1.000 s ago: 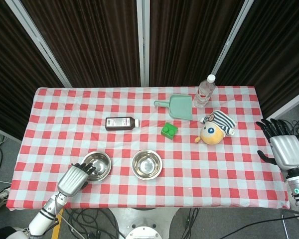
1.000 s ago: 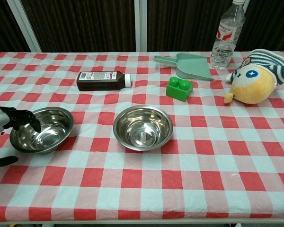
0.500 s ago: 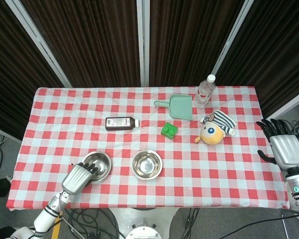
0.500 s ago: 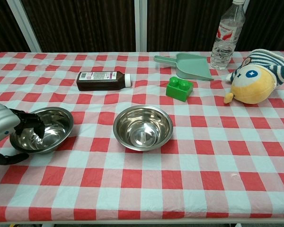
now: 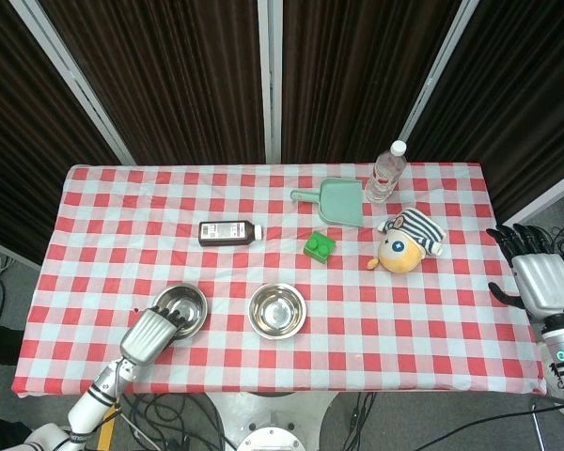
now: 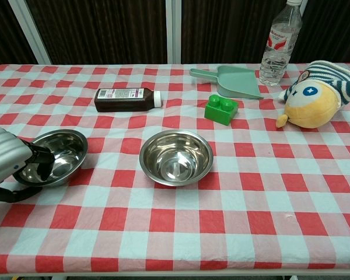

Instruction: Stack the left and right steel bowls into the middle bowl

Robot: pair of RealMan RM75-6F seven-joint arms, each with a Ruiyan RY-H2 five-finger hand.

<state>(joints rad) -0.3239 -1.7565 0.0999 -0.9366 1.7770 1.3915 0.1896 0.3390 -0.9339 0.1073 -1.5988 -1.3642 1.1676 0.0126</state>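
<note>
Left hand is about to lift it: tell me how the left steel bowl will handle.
The left steel bowl looks thin and polished, so probably light, rigid and slippery under the left hand. Its rounded base may let it rock or skid on the checked cloth.

two shiny steel bowls sit upright and apart: left bowl (image 6: 53,156), middle bowl (image 6: 175,157).

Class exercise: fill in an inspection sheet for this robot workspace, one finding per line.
Surface: table under a red-and-white checked cloth.
Job's things: left steel bowl and middle steel bowl sit apart; no third bowl seen.
Clutter: brown bottle, green dustpan, green brick, water bottle, plush toy.
Hands: left hand has fingers in the left bowl; right hand open beyond the table edge.
Cables: on the floor below.
Surroundings: dark curtains.
</note>
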